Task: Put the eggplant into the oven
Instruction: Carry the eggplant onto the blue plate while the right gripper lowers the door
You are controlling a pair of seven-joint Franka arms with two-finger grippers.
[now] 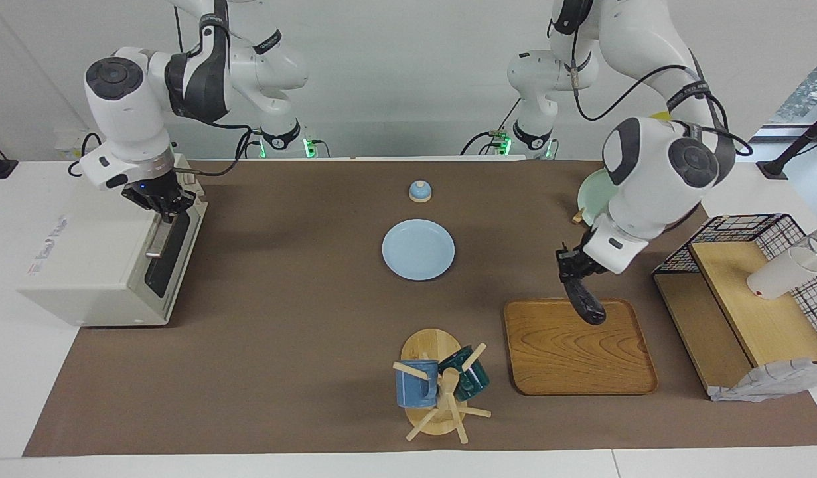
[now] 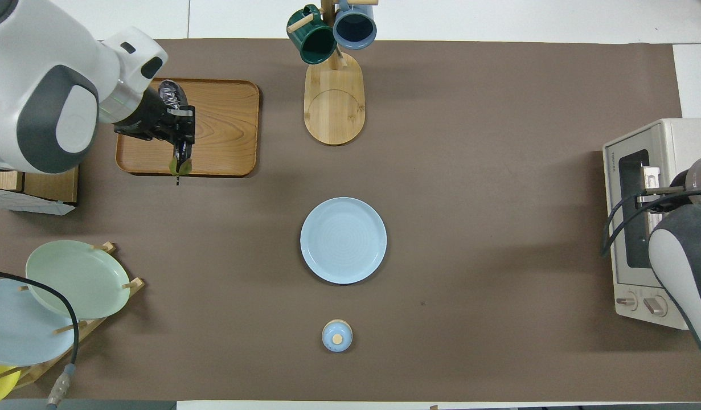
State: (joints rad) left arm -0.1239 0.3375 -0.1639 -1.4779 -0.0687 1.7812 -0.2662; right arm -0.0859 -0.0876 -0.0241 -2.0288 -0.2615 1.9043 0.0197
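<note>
My right arm partly hides my right gripper and the oven's (image 2: 635,171) handle from overhead. My left gripper (image 2: 179,149) covers part of the eggplant (image 2: 169,91).

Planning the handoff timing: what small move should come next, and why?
Probably the right gripper pulling the oven door down: it is shut at the handle and the door looks closed, while the left gripper holds the eggplant raised over the tray.

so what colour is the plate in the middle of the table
The plate is pale blue with a faint ring pattern; the overhead view shows it best.
</note>
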